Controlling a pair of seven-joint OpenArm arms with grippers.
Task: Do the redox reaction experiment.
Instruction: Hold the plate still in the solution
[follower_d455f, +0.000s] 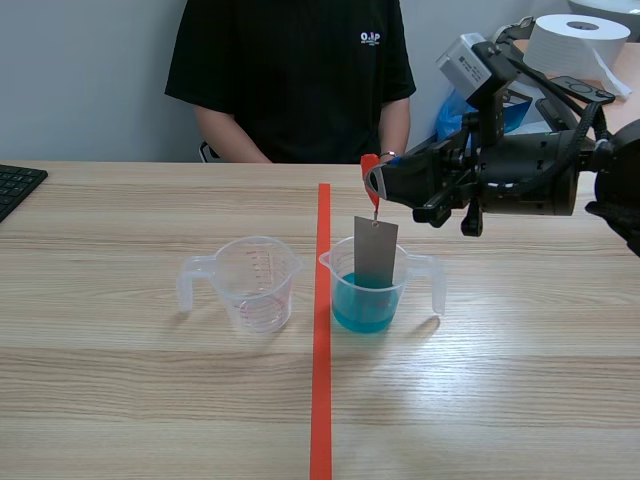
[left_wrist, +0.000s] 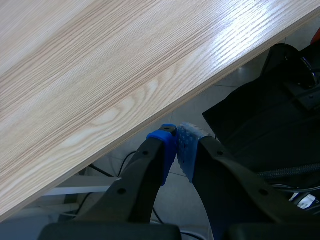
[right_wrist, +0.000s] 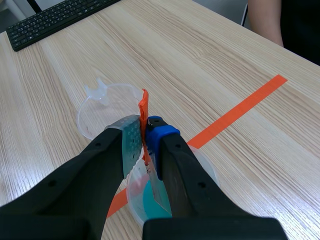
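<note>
Grey metal plate hangs by its orange-red tab, pinched in the right claw, lower end in the clear plastic jug of blue liquid in the middle of the counter. Dipping looks begun; lifting out remains. Left claw closed, empty.

A person in a black T-shirt with a small white chest print sits across the pale wood-grain bench, forearms dropping behind its far edge. A black keyboard lies at the far left corner of the bench, only its end in the scene view (the right wrist view shows more of it, lying at an angle). A white paper roll stands at the far right, with a blue bag below and to its left. An orange-red tape line runs down the middle of the bench. Under the bench's near edge, grey floor shows.
</note>
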